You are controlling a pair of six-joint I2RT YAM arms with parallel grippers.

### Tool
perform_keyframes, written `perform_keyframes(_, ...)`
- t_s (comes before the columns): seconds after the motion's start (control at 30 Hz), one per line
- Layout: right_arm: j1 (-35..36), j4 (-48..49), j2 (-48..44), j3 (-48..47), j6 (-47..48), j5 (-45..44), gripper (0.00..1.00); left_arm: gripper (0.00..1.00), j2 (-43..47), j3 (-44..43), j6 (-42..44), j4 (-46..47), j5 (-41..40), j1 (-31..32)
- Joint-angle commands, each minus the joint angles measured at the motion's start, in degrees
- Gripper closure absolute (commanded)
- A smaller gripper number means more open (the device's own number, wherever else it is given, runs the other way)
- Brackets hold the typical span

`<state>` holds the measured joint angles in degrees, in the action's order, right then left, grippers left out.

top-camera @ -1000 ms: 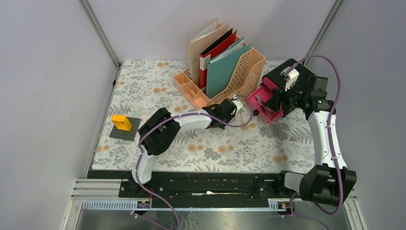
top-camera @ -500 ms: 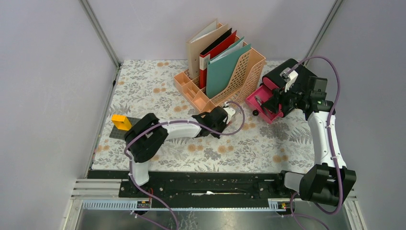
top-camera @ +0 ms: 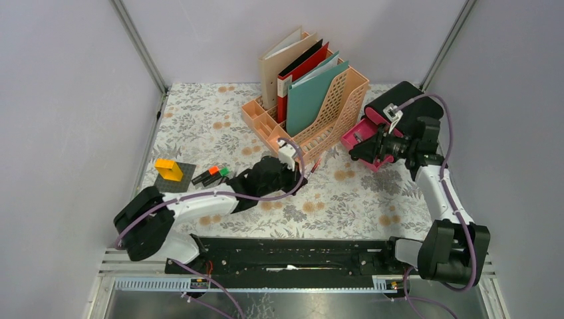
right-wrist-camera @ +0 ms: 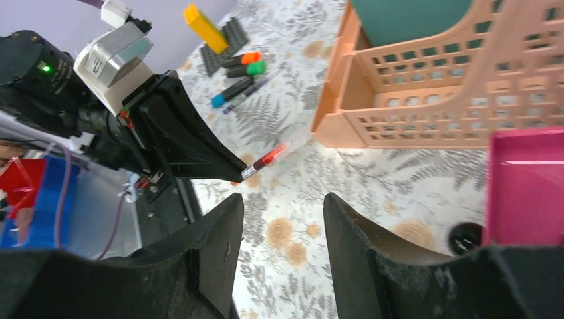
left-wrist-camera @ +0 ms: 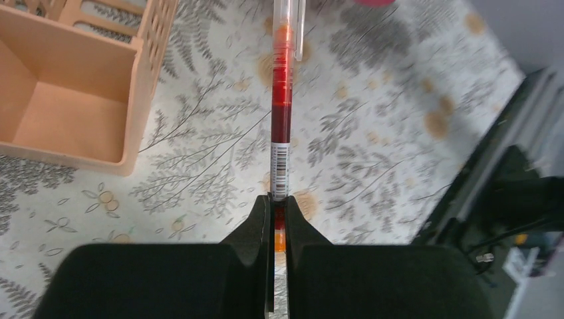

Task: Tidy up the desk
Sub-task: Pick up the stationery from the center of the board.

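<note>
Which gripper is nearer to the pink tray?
Right. The right gripper is beside the pink tray; the left gripper, holding a red pen, is farther, by the peach rack.

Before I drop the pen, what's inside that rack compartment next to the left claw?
Only its bare peach floor shows in the compartment; its left part is cut off by the frame edge. The left claw grips the red pen beside it.

Tabletop [top-camera: 399, 199]: floral cloth | rear centre: peach file rack [top-camera: 346, 100] holding upright folders [top-camera: 312, 100] | left end effector [top-camera: 299, 174] low beside rack's front corner, red pen [top-camera: 311, 165] at its tip | right end effector [top-camera: 359, 147] at pink drawer [top-camera: 351, 137] | left edge: yellow block [top-camera: 169, 169] on grey plate [top-camera: 183, 181], markers [top-camera: 213, 175] just beside.
</note>
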<state>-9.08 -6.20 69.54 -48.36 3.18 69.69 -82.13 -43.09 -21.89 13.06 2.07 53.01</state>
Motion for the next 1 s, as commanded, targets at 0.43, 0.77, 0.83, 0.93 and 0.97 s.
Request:
perform_keyframes(0.43, 15.6, 44.0, 5.2, 10.4, -36.5, -2.5, 0.34, 1.0, 0.6, 11.0, -28.3, 42.0, 1.0, -1.4)
perform_keyframes(0.77, 18.4, 47.2, 9.0, 10.8, -41.8, -6.1, 0.41, 1.0, -4.4, 8.9, -30.3, 45.1, 3.9, -0.5)
perform_keyframes(0.83, 19.0, 47.4, 9.4, 10.8, -41.9, -6.1, 0.44, 1.0, -5.0, 8.7, -30.6, 45.7, 4.4, -0.4)
perform_keyframes(0.93, 20.1, 47.5, 9.9, 10.6, -41.9, -5.8, 0.49, 1.0, -5.6, 8.6, -30.9, 46.5, 4.8, -0.4)
perform_keyframes(0.97, 20.3, 47.5, 10.0, 10.6, -41.8, -5.8, 0.51, 1.0, -5.7, 8.6, -30.9, 46.6, 4.9, -0.4)
